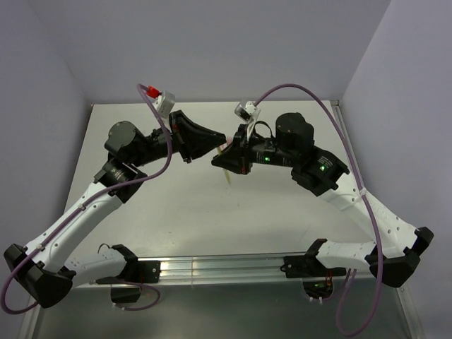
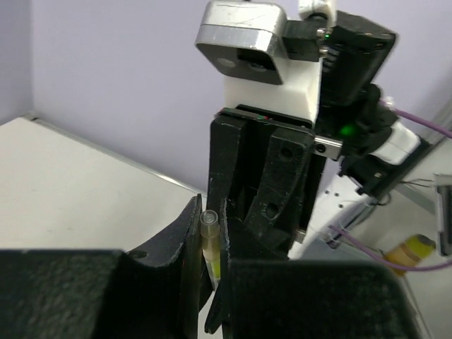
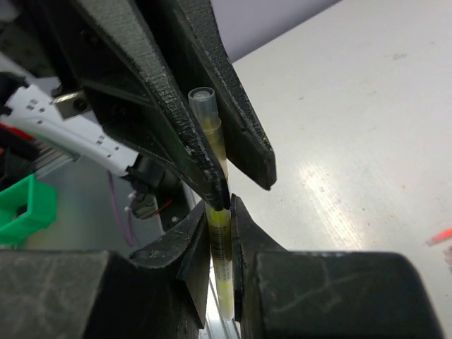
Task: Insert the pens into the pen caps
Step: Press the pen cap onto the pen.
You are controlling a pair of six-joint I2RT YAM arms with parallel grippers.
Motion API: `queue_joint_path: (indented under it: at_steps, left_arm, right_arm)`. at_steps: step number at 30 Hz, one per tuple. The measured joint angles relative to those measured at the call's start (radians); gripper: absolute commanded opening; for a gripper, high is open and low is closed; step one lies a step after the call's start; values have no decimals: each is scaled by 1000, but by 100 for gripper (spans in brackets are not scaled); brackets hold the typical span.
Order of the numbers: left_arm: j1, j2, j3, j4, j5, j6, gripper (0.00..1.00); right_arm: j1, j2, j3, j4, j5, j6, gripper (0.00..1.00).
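My two grippers meet tip to tip above the middle of the table. My left gripper [image 1: 212,150] is shut on a translucent pen cap [image 2: 209,233], which stands between its jaws with the closed end up. My right gripper [image 1: 222,159] is shut on a thin yellow pen [image 3: 221,244]. In the right wrist view the pen runs straight up from my right gripper [image 3: 219,208] into the cap [image 3: 207,113], in line with it, and yellow shows inside the cap. My left gripper [image 2: 210,215] faces the right gripper's black fingers [image 2: 265,176] close ahead.
A small red-orange stick [image 3: 439,234] lies on the white table at the far right of the right wrist view. A pale stick end [image 1: 227,178] shows below the joined grippers. Purple cables loop over both arms. The metal rail [image 1: 226,267] runs along the near edge.
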Motion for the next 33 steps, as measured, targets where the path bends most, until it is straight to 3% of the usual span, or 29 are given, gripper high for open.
queue_joint_path:
  at_steps: [8,18,26,33]
  left_arm:
    - [-92,-5,-3,-85,-303,93,0]
    - [-191,38,13,-122,-620,80,0]
    - [-183,33,10,-130,-589,88,0]
    - [-107,-2,-29,-38,-376,59,0]
  right_arm:
    - [19,31,45,-88,204,11,0]
    - [42,60,71,-139,401,10,0]
    - [36,76,78,-145,358,-19,0]
    - [-62,60,71,-91,68,13,0]
